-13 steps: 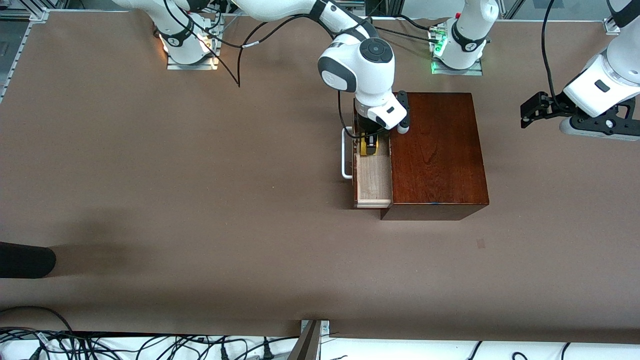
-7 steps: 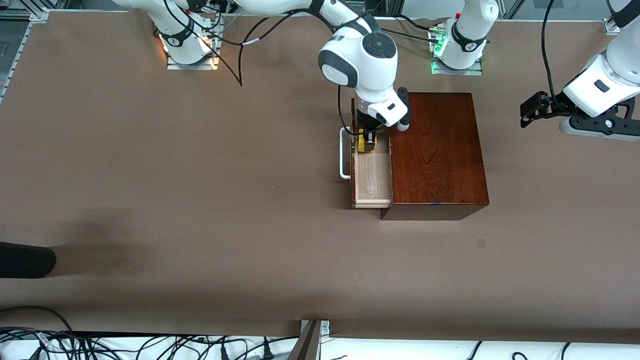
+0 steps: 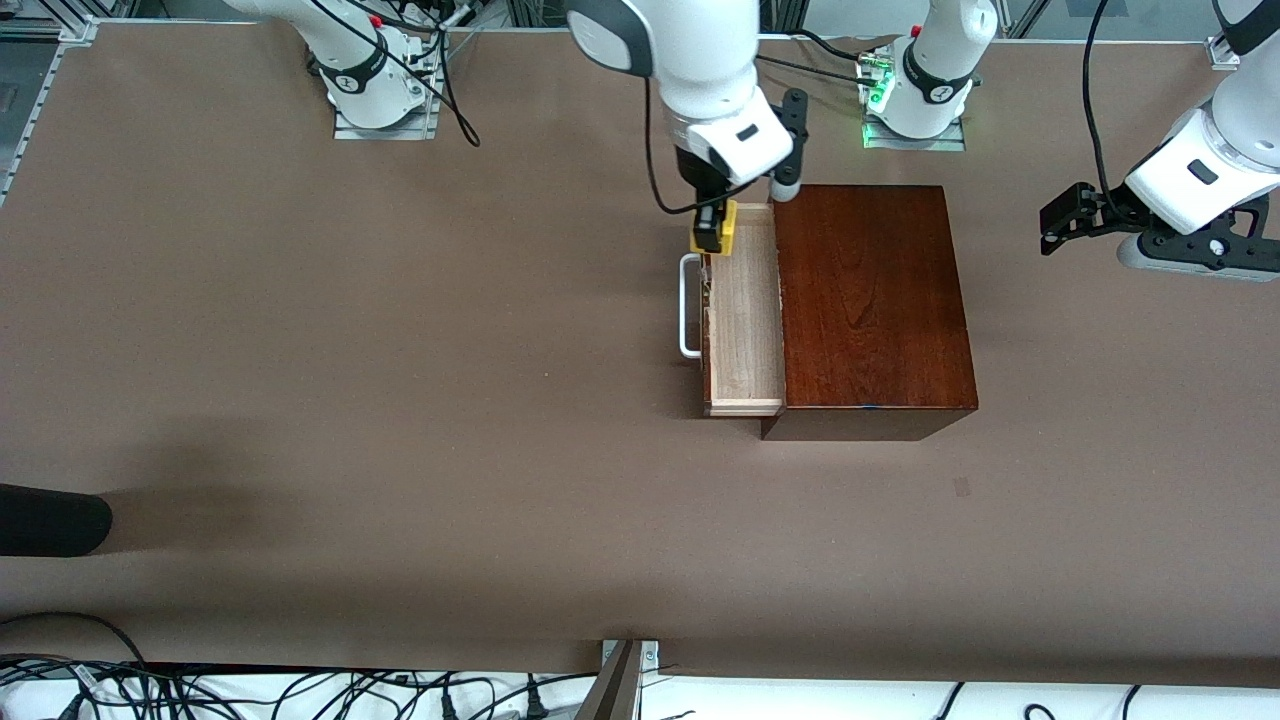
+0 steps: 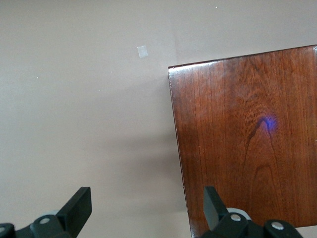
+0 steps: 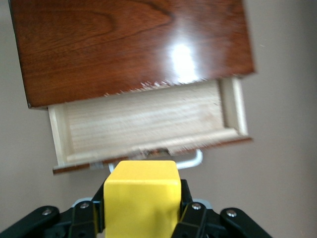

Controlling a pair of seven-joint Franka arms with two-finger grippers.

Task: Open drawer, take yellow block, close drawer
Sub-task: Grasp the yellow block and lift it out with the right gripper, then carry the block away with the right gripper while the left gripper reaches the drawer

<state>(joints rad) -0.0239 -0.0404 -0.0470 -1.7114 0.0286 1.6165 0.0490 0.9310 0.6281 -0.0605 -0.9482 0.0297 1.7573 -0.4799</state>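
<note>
The drawer [image 3: 744, 330] stands pulled out of the mahogany box [image 3: 870, 300], its pale-wood tray bare and its white handle [image 3: 686, 305] toward the right arm's end. My right gripper [image 3: 714, 230] is shut on the yellow block [image 3: 722, 228] and holds it in the air over the drawer's end nearest the robots' bases. In the right wrist view the block [image 5: 143, 198] sits between the fingers, above the open drawer [image 5: 148, 124]. My left gripper [image 3: 1062, 222] waits open in the air past the box, toward the left arm's end; the left wrist view shows the box top [image 4: 247, 134].
A dark rounded object [image 3: 50, 520] lies at the table's edge toward the right arm's end, nearer the front camera. Cables [image 3: 250, 690] hang along the table's near edge. A small pale mark [image 3: 961, 487] is on the table nearer the camera than the box.
My right gripper has risen out of the drawer with the yellow block in it and moved toward the robots' bases. The drawer tray now shows bare. The left arm has not moved.
</note>
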